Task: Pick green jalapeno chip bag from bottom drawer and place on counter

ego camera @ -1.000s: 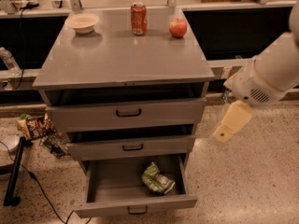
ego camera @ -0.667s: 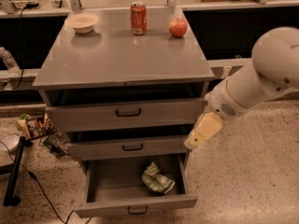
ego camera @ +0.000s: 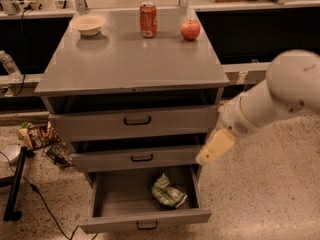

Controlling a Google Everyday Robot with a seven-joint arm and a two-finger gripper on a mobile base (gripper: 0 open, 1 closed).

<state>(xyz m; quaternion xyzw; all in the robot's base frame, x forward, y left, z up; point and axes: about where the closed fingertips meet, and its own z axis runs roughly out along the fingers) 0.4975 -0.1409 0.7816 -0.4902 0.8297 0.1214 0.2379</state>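
Camera view: the bottom drawer (ego camera: 145,218) stands pulled out, so that part of the job needs nothing more from you. The green jalapeno chip bag (ego camera: 168,191) lies crumpled on the drawer floor, toward the right and near the front wall, untouched by anything. The gripper (ego camera: 207,154) hangs on the end of the white arm (ego camera: 280,94), just off the cabinet's right front corner, level with the middle drawer (ego camera: 142,158), above the bag and a little to its right, well apart from it. You cannot tell from here whether it is spread or closed; it reads as one pale paddle, and it carries nothing. The counter (ego camera: 130,59) has a bowl (ego camera: 88,24), a soda can (ego camera: 148,19) and an apple (ego camera: 190,29) along its back edge, and the bag is not up there. Brown snack packets (ego camera: 37,135) lie on the floor at the left; ignore them. Judgement: early stage, approach only. Left for you: descend into the drawer, grasp the bag, lift clear of the drawer front, carry up, set down on the counter.
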